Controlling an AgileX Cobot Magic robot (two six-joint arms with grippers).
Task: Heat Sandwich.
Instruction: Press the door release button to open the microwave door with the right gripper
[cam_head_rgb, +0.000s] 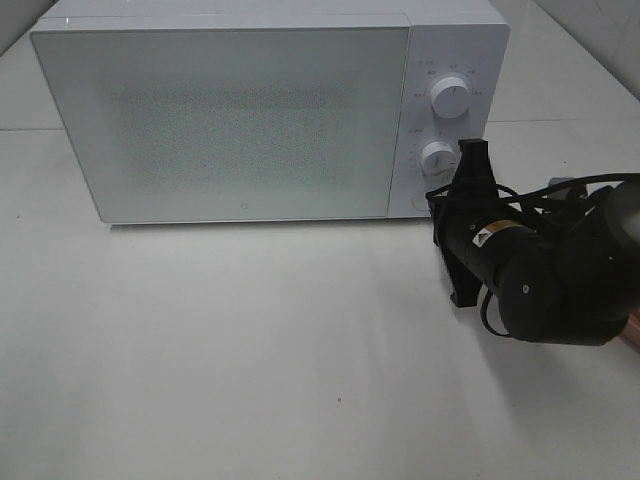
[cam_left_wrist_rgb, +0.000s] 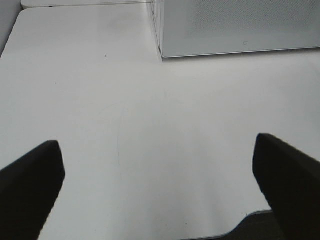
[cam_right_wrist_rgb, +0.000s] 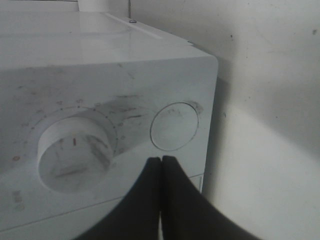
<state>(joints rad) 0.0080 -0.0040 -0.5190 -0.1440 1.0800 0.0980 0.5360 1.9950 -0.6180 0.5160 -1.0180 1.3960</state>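
Note:
A white microwave (cam_head_rgb: 220, 120) stands at the back of the table with its door shut. The sandwich is out of view. My right gripper (cam_right_wrist_rgb: 161, 159) is shut and empty, its tips just in front of the control panel, close below the round door button (cam_right_wrist_rgb: 174, 126) and beside the lower dial (cam_right_wrist_rgb: 75, 152). In the exterior high view the right arm (cam_head_rgb: 520, 265) covers the panel's lower right corner, under the lower dial (cam_head_rgb: 438, 158). My left gripper (cam_left_wrist_rgb: 160, 165) is open and empty above bare table, short of the microwave's corner (cam_left_wrist_rgb: 162, 52).
The upper dial (cam_head_rgb: 450, 98) sits above the lower one on the panel. The white table (cam_head_rgb: 250, 350) stretches in front of the microwave. Its near edge shows in the left wrist view (cam_left_wrist_rgb: 235, 231). More white tabletop lies behind.

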